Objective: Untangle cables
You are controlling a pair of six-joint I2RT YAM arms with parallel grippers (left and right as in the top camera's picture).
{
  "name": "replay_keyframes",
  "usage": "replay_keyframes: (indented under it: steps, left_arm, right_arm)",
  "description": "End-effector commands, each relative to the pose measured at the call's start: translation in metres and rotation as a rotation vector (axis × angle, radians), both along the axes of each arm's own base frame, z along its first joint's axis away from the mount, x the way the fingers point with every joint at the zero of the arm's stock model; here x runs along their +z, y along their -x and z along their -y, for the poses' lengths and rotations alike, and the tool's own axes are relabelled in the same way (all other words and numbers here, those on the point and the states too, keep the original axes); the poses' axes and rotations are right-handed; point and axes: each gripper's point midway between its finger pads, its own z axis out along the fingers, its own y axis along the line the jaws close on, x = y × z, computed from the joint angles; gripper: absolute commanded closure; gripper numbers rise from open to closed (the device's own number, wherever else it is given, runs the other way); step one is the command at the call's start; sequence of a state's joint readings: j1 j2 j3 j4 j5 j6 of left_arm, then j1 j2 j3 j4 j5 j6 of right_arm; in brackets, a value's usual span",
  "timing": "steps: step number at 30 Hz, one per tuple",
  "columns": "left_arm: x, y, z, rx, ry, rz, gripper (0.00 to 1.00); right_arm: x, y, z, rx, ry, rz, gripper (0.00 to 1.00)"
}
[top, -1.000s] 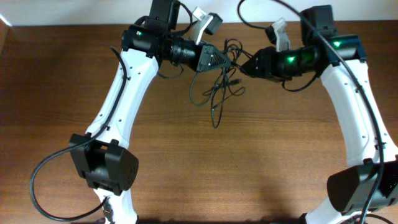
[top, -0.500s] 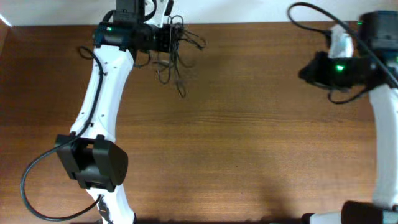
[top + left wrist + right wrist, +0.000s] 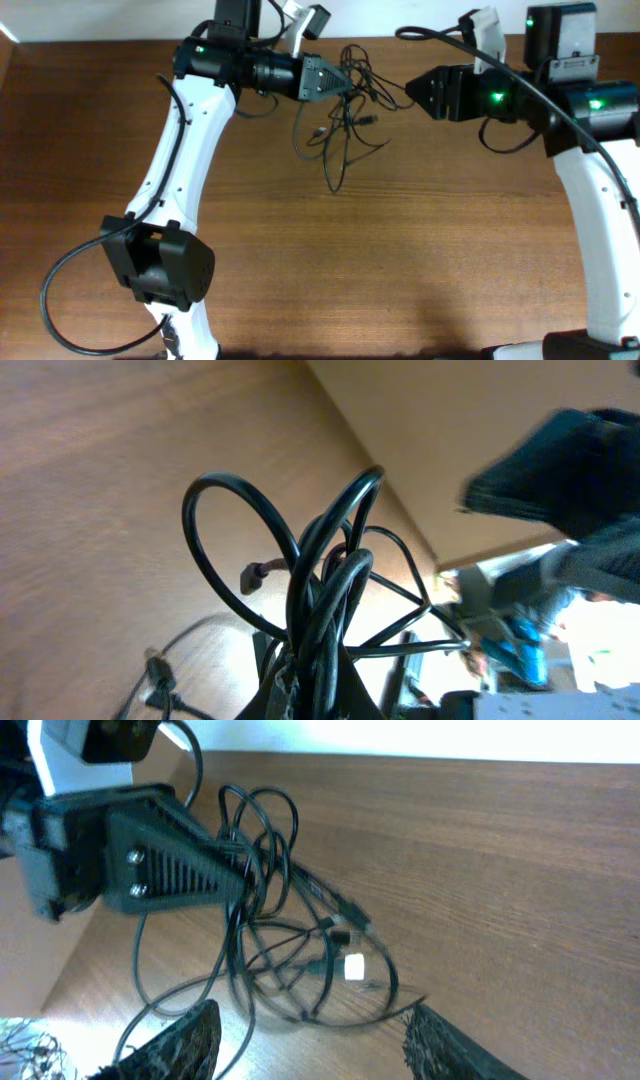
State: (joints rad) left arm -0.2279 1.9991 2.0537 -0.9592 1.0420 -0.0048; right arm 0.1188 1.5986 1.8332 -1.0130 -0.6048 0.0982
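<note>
surface: we see a brown wood-grain table | far edge: we see a white strip beyond it

Your left arm and right arm: white links, black joints (green lights glowing), thick black cables; left pincer black, ribbed, with two screws.

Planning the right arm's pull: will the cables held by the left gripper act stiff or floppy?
Probably floppy: the cables droop in loose loops from the left gripper. Likely light, being thin. Loops may snag; they cross repeatedly.
</note>
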Motion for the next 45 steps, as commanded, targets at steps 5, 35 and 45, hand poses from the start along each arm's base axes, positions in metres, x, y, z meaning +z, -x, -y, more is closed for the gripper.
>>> replay_keyframes:
  steps: [5, 35, 45]
  left_arm:
    - [0.023, 0.037, 0.031, -0.138, 0.088, -0.025, 1.00]
    - [0.038, 0.026, 0.003, -0.123, 0.175, -0.025, 0.98]
    - [0.032, 0.013, -0.010, -0.065, 0.137, -0.015, 0.92]
  right_arm:
    - [-0.018, -0.023, -0.011, 0.026, -0.009, -0.012, 0.49]
    - [-0.069, -0.055, 0.078, -0.621, 0.224, -0.190, 0.96]
    - [-0.047, -0.019, 0.170, -0.990, 0.442, -0.157, 0.96]
